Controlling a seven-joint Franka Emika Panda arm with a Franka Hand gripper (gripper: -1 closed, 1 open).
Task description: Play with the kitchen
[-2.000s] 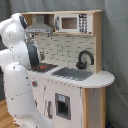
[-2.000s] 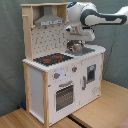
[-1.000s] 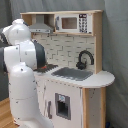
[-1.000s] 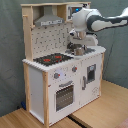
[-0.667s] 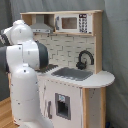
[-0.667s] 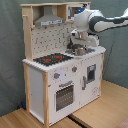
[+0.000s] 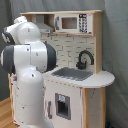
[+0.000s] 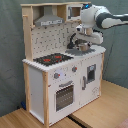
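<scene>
The toy kitchen (image 8: 60, 75) is white and light wood, with a brick-tile back. In the second exterior view it shows red stove burners (image 8: 52, 59), knobs, an oven door (image 8: 64, 95) and a grey hood (image 8: 48, 21). My arm reaches in from the second exterior view's right, and the gripper (image 8: 82, 44) hangs low over the sink end of the counter, close to the black faucet (image 8: 75, 39). In the first exterior view my white arm (image 7: 27, 55) covers the stove side, while the sink (image 7: 72, 74) and faucet (image 7: 84, 59) show. The gripper is hidden in the first exterior view.
A toy microwave (image 7: 70, 22) sits in the top shelf. A small metal pot is held over the sink by the gripper. The kitchen stands on a wooden floor (image 8: 107, 112) before a grey curtain (image 8: 10, 60).
The arm has swung toward the kitchen over the sink. In the first exterior view it now covers more of the stove side.
</scene>
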